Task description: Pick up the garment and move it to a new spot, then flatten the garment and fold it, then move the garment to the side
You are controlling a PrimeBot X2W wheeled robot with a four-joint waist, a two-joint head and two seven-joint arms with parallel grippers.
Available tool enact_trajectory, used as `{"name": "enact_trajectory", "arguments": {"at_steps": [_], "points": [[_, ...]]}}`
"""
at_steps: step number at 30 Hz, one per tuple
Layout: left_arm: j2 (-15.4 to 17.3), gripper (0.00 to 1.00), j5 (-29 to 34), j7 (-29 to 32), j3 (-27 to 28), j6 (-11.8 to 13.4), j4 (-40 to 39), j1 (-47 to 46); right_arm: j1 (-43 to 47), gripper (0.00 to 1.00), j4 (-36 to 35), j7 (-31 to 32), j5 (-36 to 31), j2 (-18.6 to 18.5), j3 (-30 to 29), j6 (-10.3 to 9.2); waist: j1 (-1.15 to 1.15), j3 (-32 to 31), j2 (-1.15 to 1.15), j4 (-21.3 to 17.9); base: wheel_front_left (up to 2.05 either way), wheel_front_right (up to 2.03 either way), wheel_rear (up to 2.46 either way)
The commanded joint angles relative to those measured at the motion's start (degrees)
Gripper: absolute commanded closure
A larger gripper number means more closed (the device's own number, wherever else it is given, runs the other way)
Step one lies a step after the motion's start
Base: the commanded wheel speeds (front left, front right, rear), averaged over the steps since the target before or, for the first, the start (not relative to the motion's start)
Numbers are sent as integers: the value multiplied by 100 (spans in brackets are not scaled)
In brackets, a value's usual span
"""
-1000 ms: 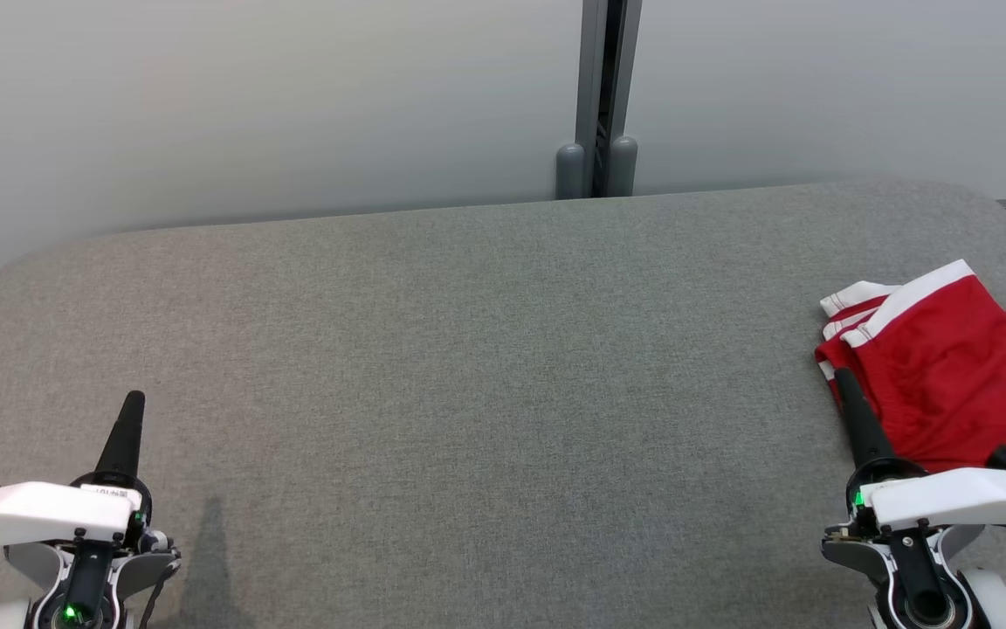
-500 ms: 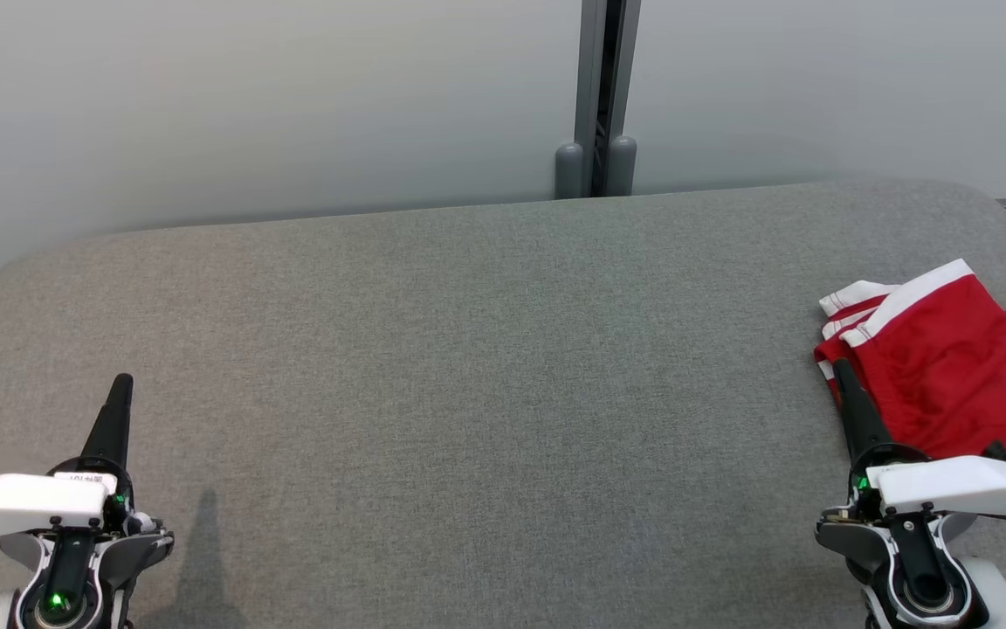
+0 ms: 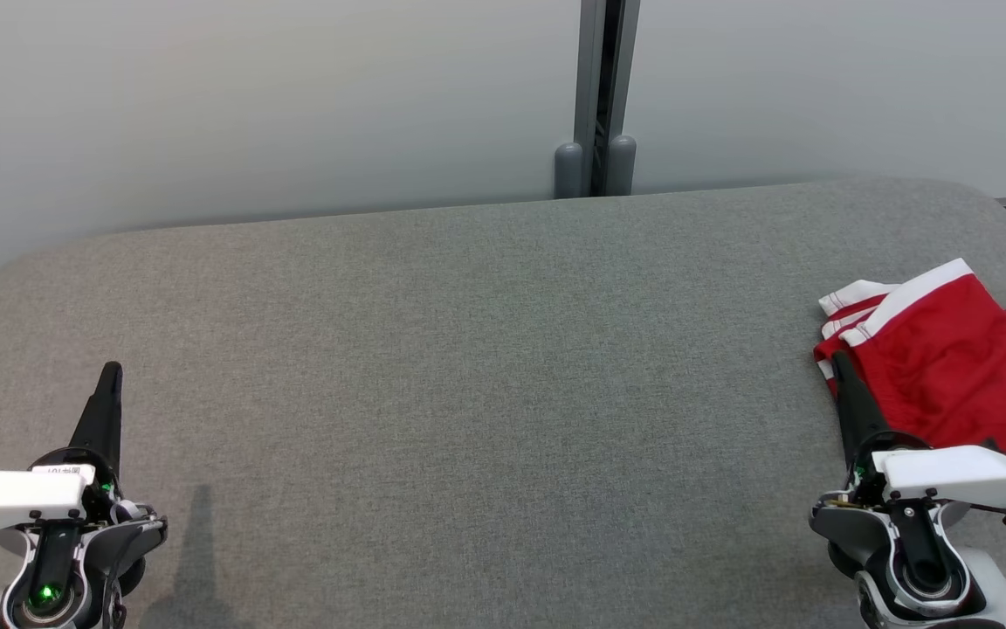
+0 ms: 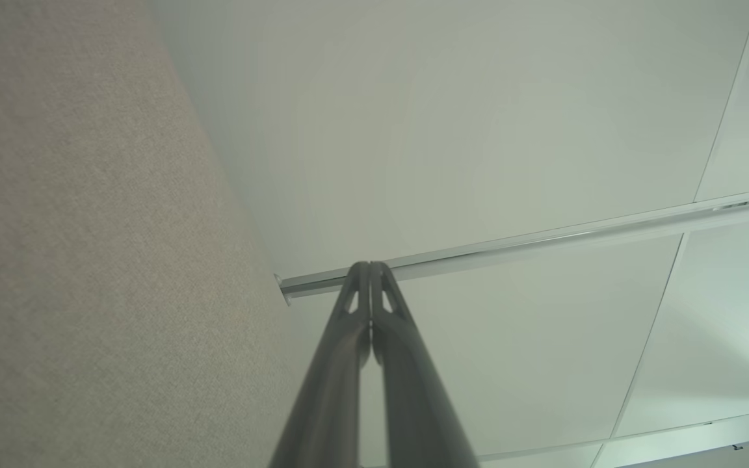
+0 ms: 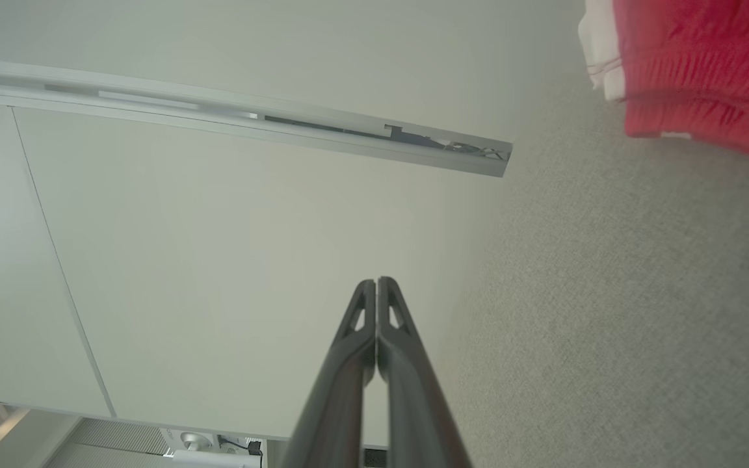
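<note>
A red sports garment with white banded trim (image 3: 948, 367) lies folded into a loose, compact bundle at the far right of a grey woven-fabric table with rounded corners (image 3: 468, 349). The head view's right edge cuts it off, so its full outline cannot be seen. White letters outlined in dark run along that cropped side, too partial to read. The right gripper (image 3: 838, 362) sits low at the right, its two long dark fingers pressed together into a single spike that holds nothing. From above, that spike crosses in front of the garment's near-left corner. The white wrist casing (image 3: 957, 476) and a dark part beside it cover the cloth's near edge, so that hem is hidden. In the right wrist view the same gripper (image 5: 376, 283) points at the pale wall with its tips meeting. The garment (image 5: 706, 58) is a blurred red-and-white mass in the top right corner, with a stretch of bare grey fabric between it and the fingers. The left gripper (image 3: 108, 374) stands at the lower left, well apart from the garment. Its fingers are likewise closed flat against each other and empty, as the left wrist view confirms (image 4: 369, 268). Behind the table rise pale grey wall panels (image 3: 250, 105), divided by a dark metal upright (image 3: 605, 87) whose base disappears behind the table's far edge.
</note>
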Motion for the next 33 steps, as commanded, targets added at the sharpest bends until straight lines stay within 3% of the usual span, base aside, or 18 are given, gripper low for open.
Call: {"name": "enact_trajectory", "arguments": {"at_steps": [1,18,33], "points": [[16,100,-105,38,76,-52,20,-168,-94,100,48,-32,133,-15,12,0,0,0,0,-1,0,0,0],[-120,100,-640,258,380,-232,253,-373,-276,100,290,-58,795,0,53,0,0,5,0,-8,0,0,0],[-131,100,-587,272,409,-229,253,-353,-284,100,292,-53,795,-1,51,0,0,6,0,-8,0,0,0]]}}
